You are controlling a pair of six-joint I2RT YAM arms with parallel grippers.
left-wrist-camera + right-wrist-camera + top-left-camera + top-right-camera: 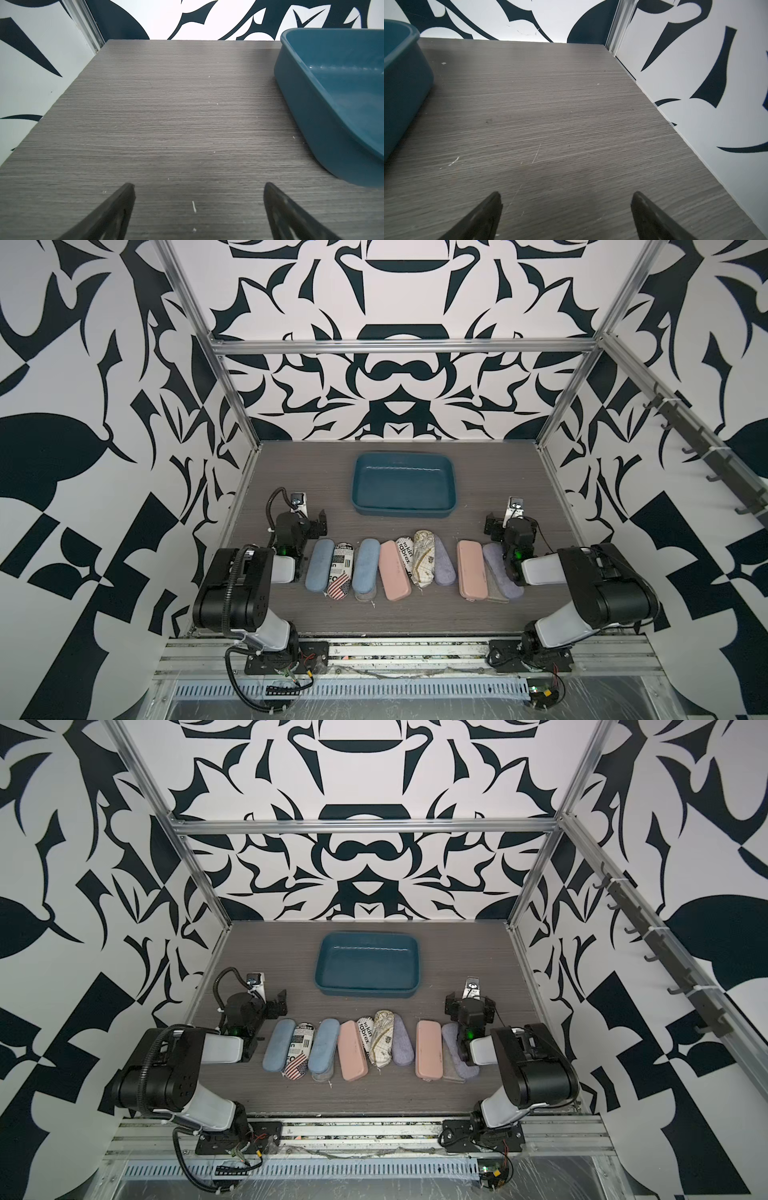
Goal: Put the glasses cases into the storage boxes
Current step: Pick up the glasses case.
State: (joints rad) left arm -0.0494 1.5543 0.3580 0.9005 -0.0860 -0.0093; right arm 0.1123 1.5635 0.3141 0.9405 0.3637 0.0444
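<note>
Several glasses cases lie in a row across the table's near half. From the left they are a light blue case, a newspaper-print case with a flag, a second light blue case, a pink case, a newspaper-print case, a map-print case, a lavender case, another pink case, a grey felt case and a lavender case. The teal storage box stands behind them, with nothing in it. My left gripper and right gripper are open over bare table at the row's two ends.
Patterned walls with metal frame posts close in the table on three sides. The right arm's forearm hangs just beside the rightmost cases. The box's corner is close to my left gripper.
</note>
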